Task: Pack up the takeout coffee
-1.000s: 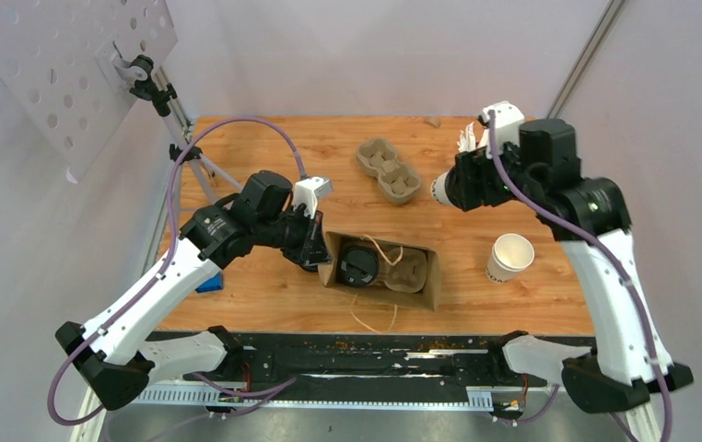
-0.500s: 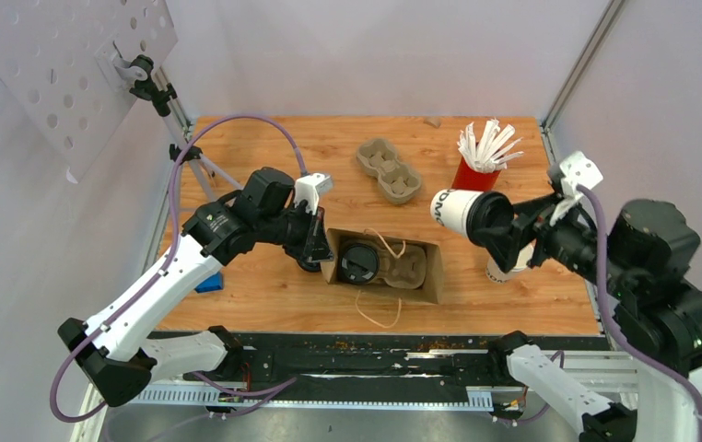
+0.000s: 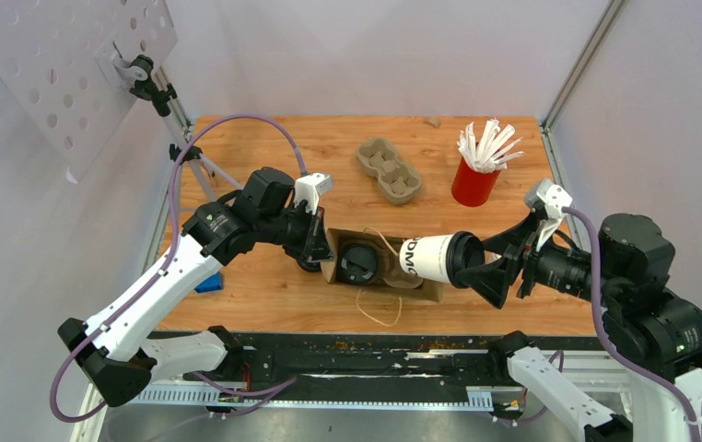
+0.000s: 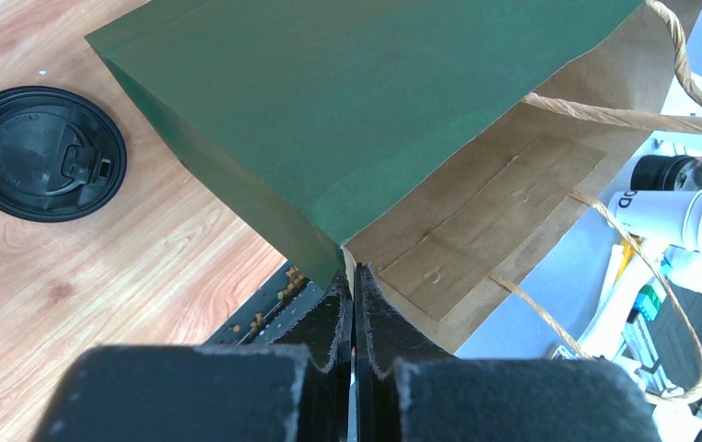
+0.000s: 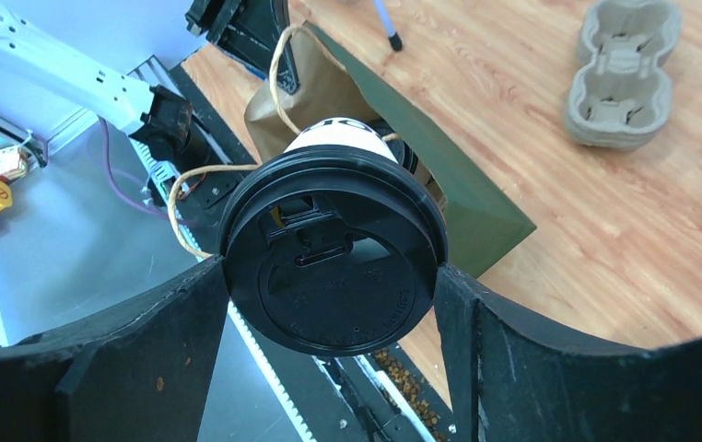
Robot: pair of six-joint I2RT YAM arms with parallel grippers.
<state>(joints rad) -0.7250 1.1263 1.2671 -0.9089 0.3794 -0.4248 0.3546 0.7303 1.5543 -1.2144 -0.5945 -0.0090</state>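
My right gripper (image 3: pixel 478 264) is shut on a takeout coffee cup (image 3: pixel 426 258), white with dark print and a black lid. It holds the cup on its side in the air, base pointing left over the right end of the open paper bag (image 3: pixel 432 287). In the right wrist view the lid (image 5: pixel 333 267) fills the space between my fingers (image 5: pixel 453 308). A second lidded coffee cup (image 3: pixel 358 263) sits inside the bag. My left gripper (image 3: pixel 316 241) is shut on the bag's left rim, and the left wrist view shows the pinched paper edge (image 4: pixel 354 267).
A grey pulp carrier (image 3: pixel 389 170) lies at the back middle and a red cup of white stirrers (image 3: pixel 474 180) stands at the back right. A loose black lid (image 4: pixel 43 152) lies on the wood beside the bag. A small blue item (image 3: pixel 209 284) sits near the left edge.
My right arm has swung the cup from the back right, near the red cup, toward the front to the bag's right end. The left arm has held still on the bag.
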